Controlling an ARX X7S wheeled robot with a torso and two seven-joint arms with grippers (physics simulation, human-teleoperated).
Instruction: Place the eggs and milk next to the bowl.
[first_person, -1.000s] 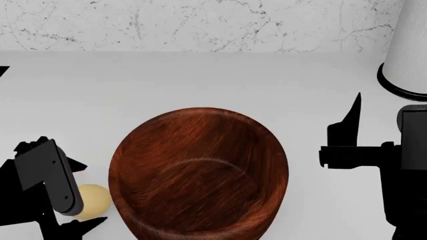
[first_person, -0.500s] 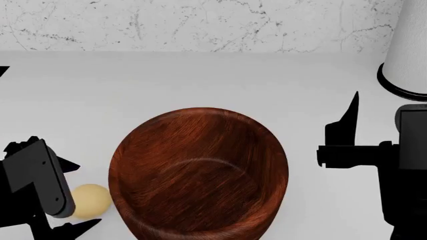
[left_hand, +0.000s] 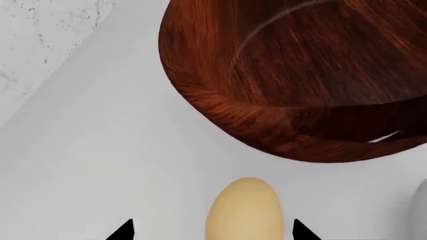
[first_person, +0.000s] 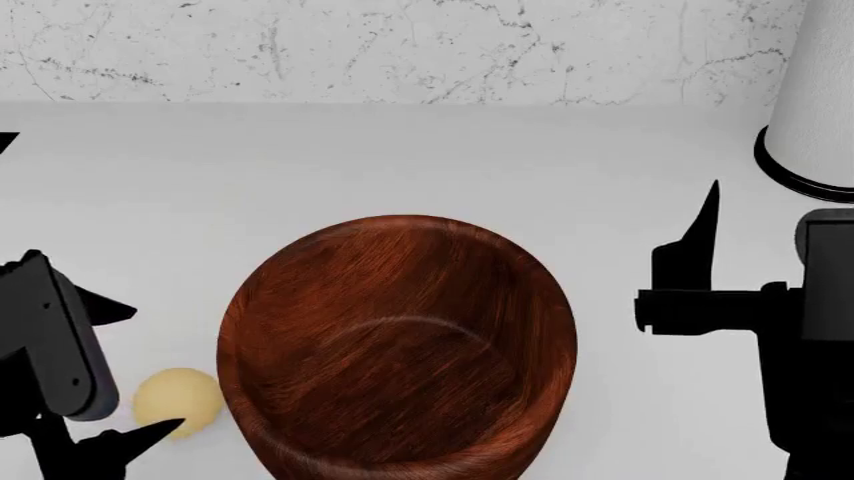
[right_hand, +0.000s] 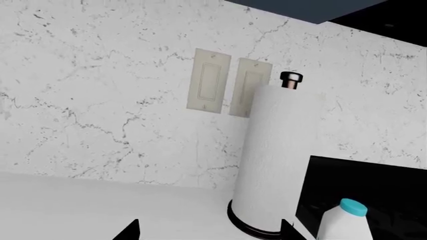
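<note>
The left gripper (first_person: 118, 375) sat wide open, gripping nothing, with the tan egg (first_person: 178, 401) lying loose between its fingertips, just left of the bowl (first_person: 398, 347). The right gripper (first_person: 707, 245) looked open and empty, milk (right_hand: 345, 223) ahead of it.

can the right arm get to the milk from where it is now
Probably yes. In the right wrist view the milk stands ahead of the right gripper, beside the paper towel roll, with bare counter between. The roll stands close, so the approach may need to skirt it. The head view doesn't show the milk.
</note>
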